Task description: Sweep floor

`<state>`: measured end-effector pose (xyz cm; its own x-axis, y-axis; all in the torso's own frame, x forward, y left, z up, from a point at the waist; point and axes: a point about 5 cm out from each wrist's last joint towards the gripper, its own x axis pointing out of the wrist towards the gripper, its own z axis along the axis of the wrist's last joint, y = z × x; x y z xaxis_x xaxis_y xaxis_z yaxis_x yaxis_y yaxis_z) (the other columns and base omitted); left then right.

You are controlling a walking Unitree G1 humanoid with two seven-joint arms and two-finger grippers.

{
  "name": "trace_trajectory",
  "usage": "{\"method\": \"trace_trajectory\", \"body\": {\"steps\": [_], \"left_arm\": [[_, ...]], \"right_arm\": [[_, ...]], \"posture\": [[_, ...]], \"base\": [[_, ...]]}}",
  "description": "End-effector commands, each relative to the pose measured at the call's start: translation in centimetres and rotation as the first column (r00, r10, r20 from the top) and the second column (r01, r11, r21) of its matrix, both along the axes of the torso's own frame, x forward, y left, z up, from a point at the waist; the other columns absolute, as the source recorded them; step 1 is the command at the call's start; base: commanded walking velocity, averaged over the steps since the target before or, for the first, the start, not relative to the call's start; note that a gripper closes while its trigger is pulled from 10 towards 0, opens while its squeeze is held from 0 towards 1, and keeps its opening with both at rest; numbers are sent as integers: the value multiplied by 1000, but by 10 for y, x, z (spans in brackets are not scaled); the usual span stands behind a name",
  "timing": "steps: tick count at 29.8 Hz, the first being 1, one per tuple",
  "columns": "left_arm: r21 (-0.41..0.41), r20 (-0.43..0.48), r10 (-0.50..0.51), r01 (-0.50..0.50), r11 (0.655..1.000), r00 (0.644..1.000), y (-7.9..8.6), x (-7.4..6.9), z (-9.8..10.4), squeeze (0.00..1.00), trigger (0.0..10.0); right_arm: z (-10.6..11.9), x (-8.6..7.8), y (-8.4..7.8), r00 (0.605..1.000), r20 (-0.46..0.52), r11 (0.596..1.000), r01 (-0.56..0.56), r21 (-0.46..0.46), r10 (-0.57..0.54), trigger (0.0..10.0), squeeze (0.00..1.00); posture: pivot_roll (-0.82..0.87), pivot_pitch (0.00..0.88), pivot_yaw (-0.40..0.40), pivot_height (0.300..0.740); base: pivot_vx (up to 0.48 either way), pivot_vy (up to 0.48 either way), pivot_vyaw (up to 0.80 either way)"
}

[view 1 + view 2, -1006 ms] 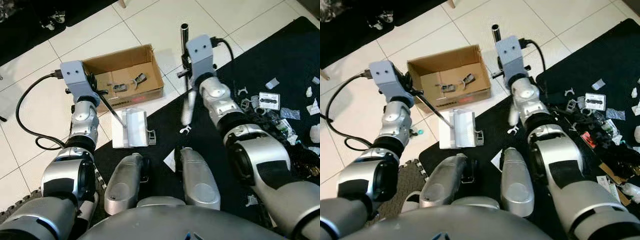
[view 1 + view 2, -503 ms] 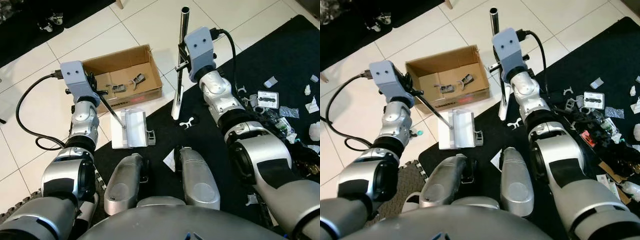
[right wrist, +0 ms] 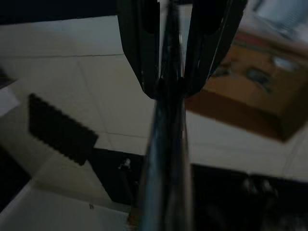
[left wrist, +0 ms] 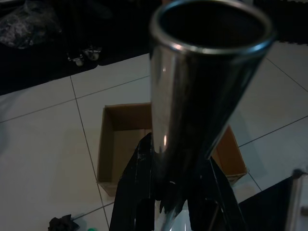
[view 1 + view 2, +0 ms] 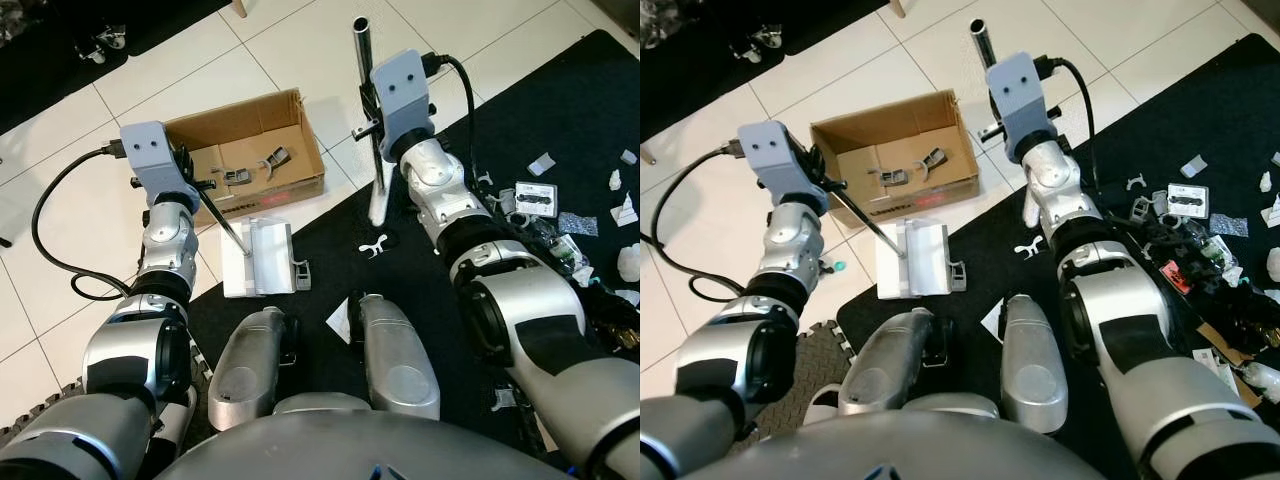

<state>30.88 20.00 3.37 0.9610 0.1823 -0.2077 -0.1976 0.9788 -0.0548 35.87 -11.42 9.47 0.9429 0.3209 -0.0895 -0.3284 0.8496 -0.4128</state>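
With the right gripper (image 5: 372, 128) clamped on the broom (image 5: 378, 190) and the left gripper (image 5: 205, 185) closed on the dustpan (image 5: 262, 257) handle, draw the white clip (image 5: 374, 244) steadily across the black mat (image 5: 430, 300) towards the pan

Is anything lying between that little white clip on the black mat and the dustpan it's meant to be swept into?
Yes: a grey plastic part lies between the clip and the dustpan.
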Motion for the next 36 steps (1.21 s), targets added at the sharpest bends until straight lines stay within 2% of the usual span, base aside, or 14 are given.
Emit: {"method": "trace_trajectory", "body": {"steps": [1,6,7,8,9,10,11,14,21,28,32,36], "left_arm": [[-10,-40,4,-4,1000,999,-1,-6,-9,0,10000],[-10,-40,4,-4,1000,999,-1,-6,-9,0,10000],[-10,-40,4,-5,1000,999,-2,-6,-9,0,10000],[-10,-40,4,-5,1000,999,-2,-6,-9,0,10000],[-10,-41,5,-5,1000,999,-1,-6,-9,0,10000],[-10,-42,5,-5,1000,999,-1,-6,-9,0,10000],[-10,-42,5,-5,1000,999,-1,-6,-9,0,10000],[-10,-41,6,-6,1000,999,-1,-6,-9,0,10000],[-10,-42,7,-8,1000,999,-1,-7,-10,0,10000],[-10,-42,6,-6,1000,999,-1,-6,-9,0,10000],[-9,-41,3,-4,1000,999,-1,-6,-9,0,10000],[-8,-42,2,-3,1000,999,-1,-6,-9,0,10000]], "right_arm": [[0,0,0,1000,23,998,-5,-63,7,10000,0],[-2,-1,0,1000,16,998,-6,-69,7,10000,0],[-3,-2,0,1000,-1,1000,-3,-31,3,10000,0],[-3,-2,0,1000,-1,1000,-3,-31,3,10000,0],[-4,-2,1,1000,-18,1000,5,16,-5,10000,0],[-6,-2,0,998,-55,993,37,113,-31,10000,0],[-6,-2,0,998,-55,993,37,113,-31,10000,0],[-8,-2,-5,992,-99,977,92,192,-74,10000,0],[-12,-1,-14,978,-158,944,175,279,-134,10000,0],[-13,-1,-19,971,-172,925,213,315,-166,10000,0],[-11,-1,-23,967,-147,923,244,298,-209,10000,0],[-12,-1,-27,954,-151,899,294,323,-258,10000,0]], "posture": [[23,125,53,740],[24,125,53,740],[25,126,52,740],[25,126,52,740],[25,126,52,740],[25,126,52,740],[25,126,52,740],[26,127,51,740],[27,126,50,740],[26,123,51,740],[26,123,51,740],[28,120,52,740]], "base": [[0,0,0],[0,0,0],[0,0,0],[0,0,0],[0,0,0],[0,0,0],[0,0,0],[0,0,0],[0,0,0],[0,0,0],[0,0,0],[0,0,0]]}}
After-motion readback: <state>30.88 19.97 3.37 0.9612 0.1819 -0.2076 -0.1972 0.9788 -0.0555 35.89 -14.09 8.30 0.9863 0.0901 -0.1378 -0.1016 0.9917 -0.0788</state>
